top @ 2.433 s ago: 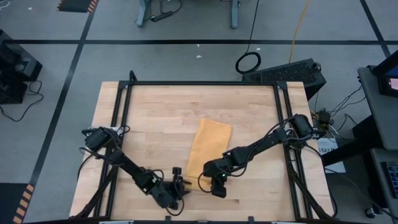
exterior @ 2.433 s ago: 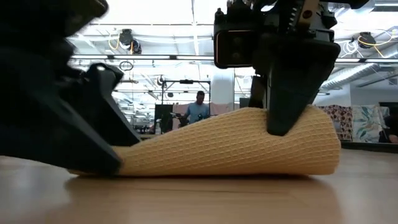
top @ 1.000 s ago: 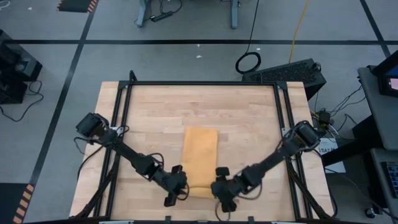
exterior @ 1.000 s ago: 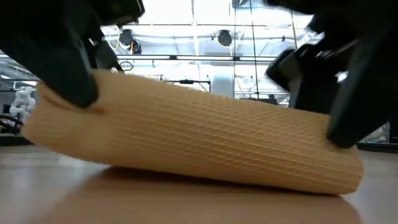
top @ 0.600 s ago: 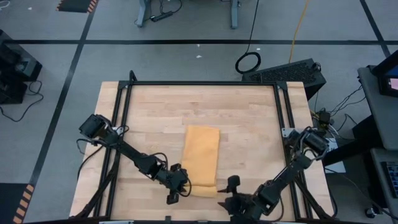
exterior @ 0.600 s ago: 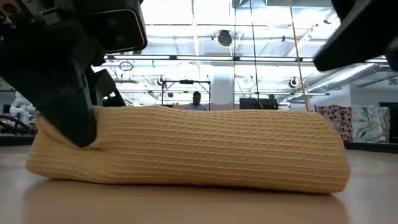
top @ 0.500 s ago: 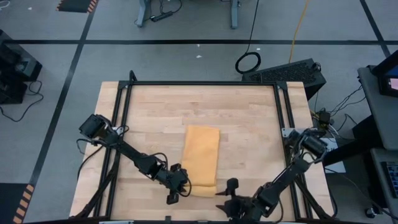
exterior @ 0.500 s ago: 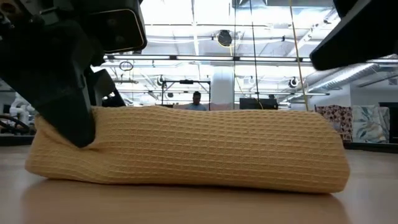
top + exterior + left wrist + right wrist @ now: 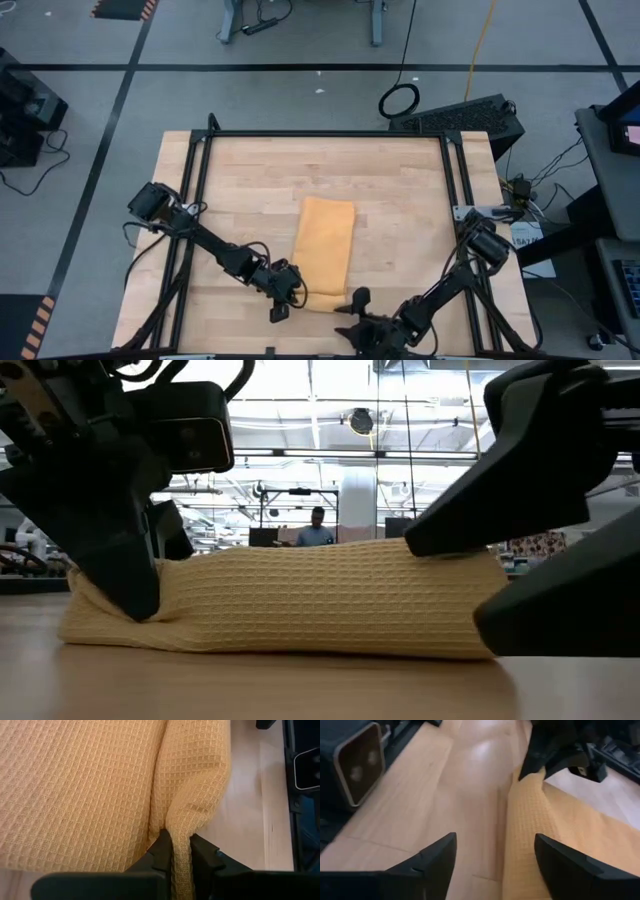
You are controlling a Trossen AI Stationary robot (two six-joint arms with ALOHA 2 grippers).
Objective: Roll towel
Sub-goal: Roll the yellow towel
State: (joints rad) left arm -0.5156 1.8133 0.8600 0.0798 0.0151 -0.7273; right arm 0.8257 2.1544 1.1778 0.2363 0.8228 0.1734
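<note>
Towel: the mustard-yellow towel (image 9: 325, 253) lies folded into a narrow strip near the middle of the wooden bench (image 9: 250, 175), its long side running toward the near edge; from above it looks flat, but the low view shows the towel (image 9: 290, 600) as a thick, rounded bundle resting on the bench top

Left gripper: the left gripper (image 9: 283, 291) sits at the strip's near left corner; from above only its dark body shows against the cloth; the left wrist view settles the matter, with both fingers (image 9: 161, 851) pressed together on a raised ridge of the towel (image 9: 85, 790), the weave pinched between them; in the low view the left gripper (image 9: 120, 575) bears down on the bundle's left end

Right gripper: the right gripper (image 9: 352, 308) hangs by the strip's near right corner, close to the bench's near edge; its fingers (image 9: 432, 857) are spread wide in the right wrist view, with bare wood between them and the towel's edge (image 9: 527, 835) running up just beside one finger; the low view shows the right gripper (image 9: 530, 530) large and dark at the bundle's right end; whether it touches the cloth I cannot tell

Background: a person (image 9: 317, 532) stands far off in the room, seen only in the low view
</note>
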